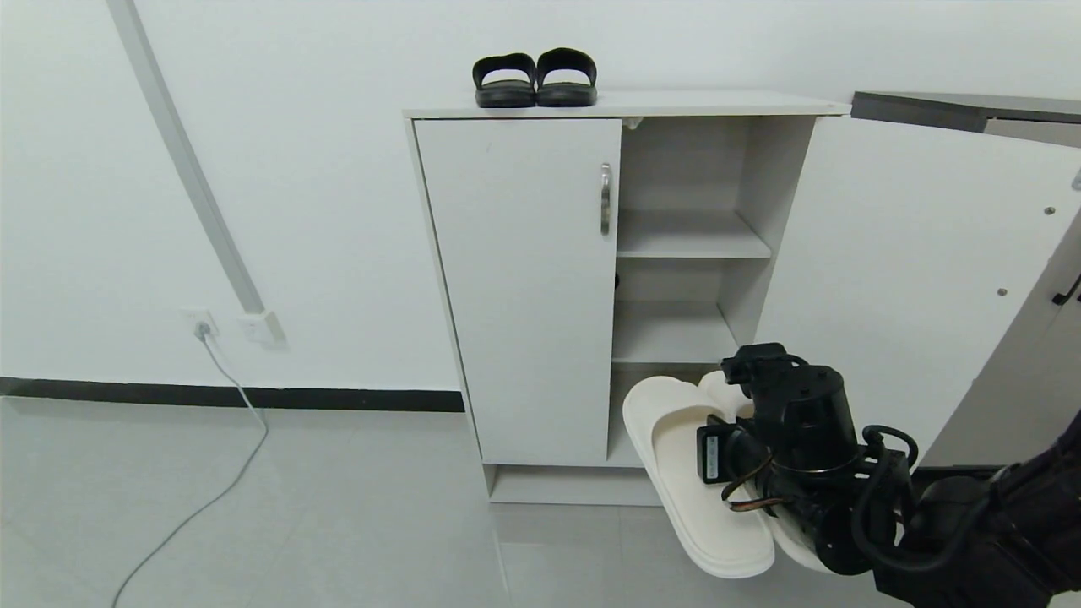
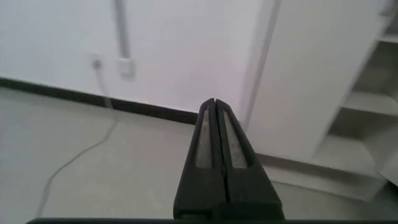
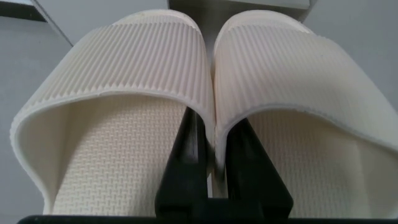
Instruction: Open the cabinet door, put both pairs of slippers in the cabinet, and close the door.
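Left gripper [image 2: 214,111]: fingers pressed flat together, holding nothing, hanging over bare floor [image 1: 296,523] off the cabinet's closed side.

Black slippers [image 1: 535,78]: side by side on the cabinet top, above the closed left door [image 1: 524,287], not yet stowed.

Cabinet [image 1: 625,103]: right half open, showing two shelves [image 1: 688,241] and a bottom compartment beneath them.

White slippers [image 1: 684,456]: carried as a pair off the floor, low at the mouth of the bottom compartment. The long axis slants from the opening back and down toward the robot, far ends toward the cabinet. I cannot tell whether those ends have crossed the front edge.

Right gripper [image 3: 208,155]: fingers clenched on the pair's two inner side walls, pinching them together, with the straps arching just ahead of the fingers. This arm is the nearer one. Judgement: the coming move is a push along the long axis into the bottom compartment. The risk is the pair catching on the closed door's edge.

Right door [image 1: 904,279]: swung wide, well clear of the pair.

Room: white wall with a slanting conduit [image 1: 181,160], a socket [image 1: 200,323] with a cable [image 1: 228,456] trailing over grey glossy tile, and a black skirting strip.
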